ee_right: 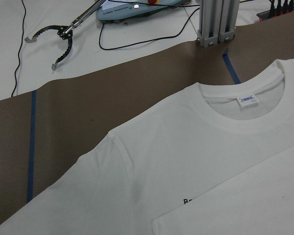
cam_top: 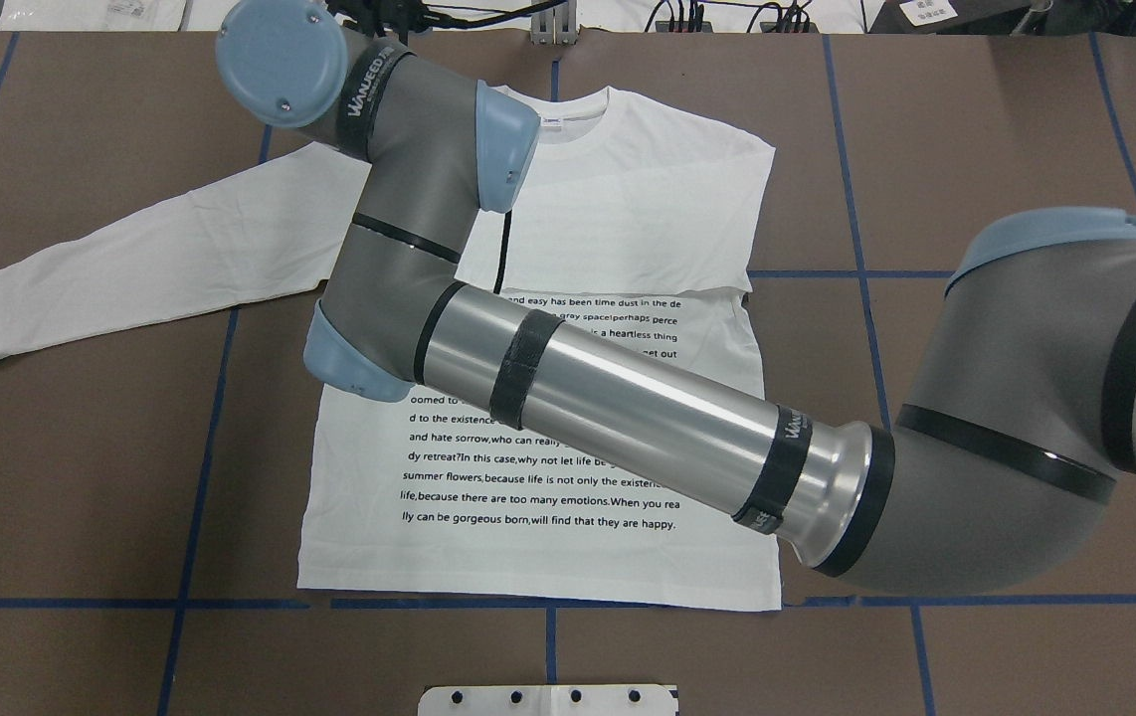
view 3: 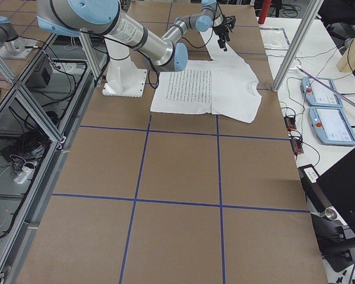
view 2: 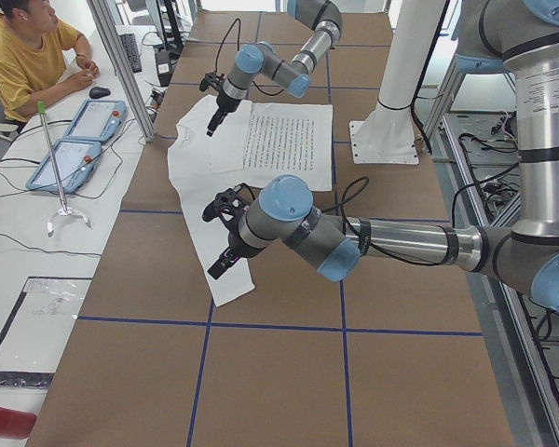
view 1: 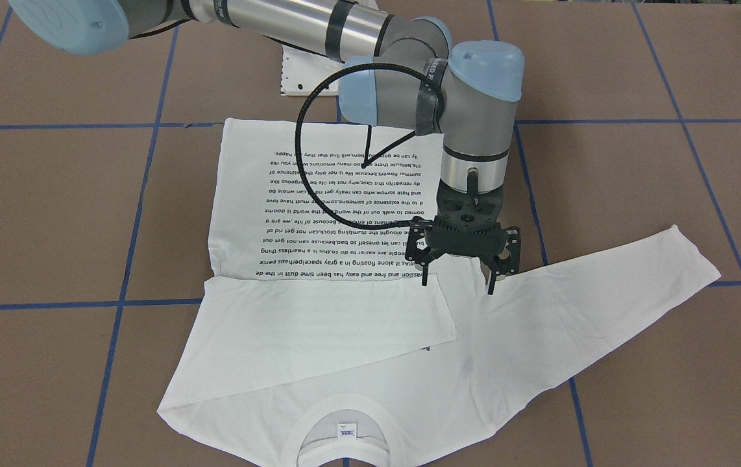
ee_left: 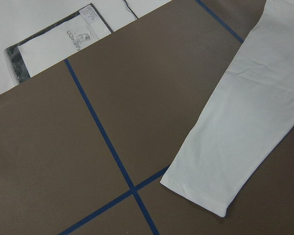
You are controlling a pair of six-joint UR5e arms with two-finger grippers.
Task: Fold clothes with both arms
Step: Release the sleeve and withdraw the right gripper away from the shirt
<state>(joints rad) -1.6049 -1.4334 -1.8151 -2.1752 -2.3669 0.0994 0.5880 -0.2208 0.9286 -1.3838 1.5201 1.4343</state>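
The white long-sleeved T-shirt (view 1: 344, 363) lies flat with its printed text up and its collar (ee_right: 235, 125) toward the operators' side. One sleeve (view 1: 318, 318) is folded across the chest. The other sleeve (cam_top: 150, 259) lies spread toward the robot's left, and its cuff shows in the left wrist view (ee_left: 201, 196). My right arm reaches across the shirt. Its gripper (view 1: 458, 285) hangs open and empty well above the shirt, near the spread sleeve's shoulder. My left gripper (view 2: 222, 251) shows only in the exterior left view, raised near that sleeve. It is open.
The white pedestal base plate (cam_top: 548, 701) sits at the robot's edge of the brown table with blue tape lines (view 1: 150, 305). An aluminium post (ee_right: 215, 22) stands beyond the collar. A person (view 2: 28, 56) and pendants (view 2: 74, 140) are at the white side table. A packet (ee_left: 59, 44) lies there.
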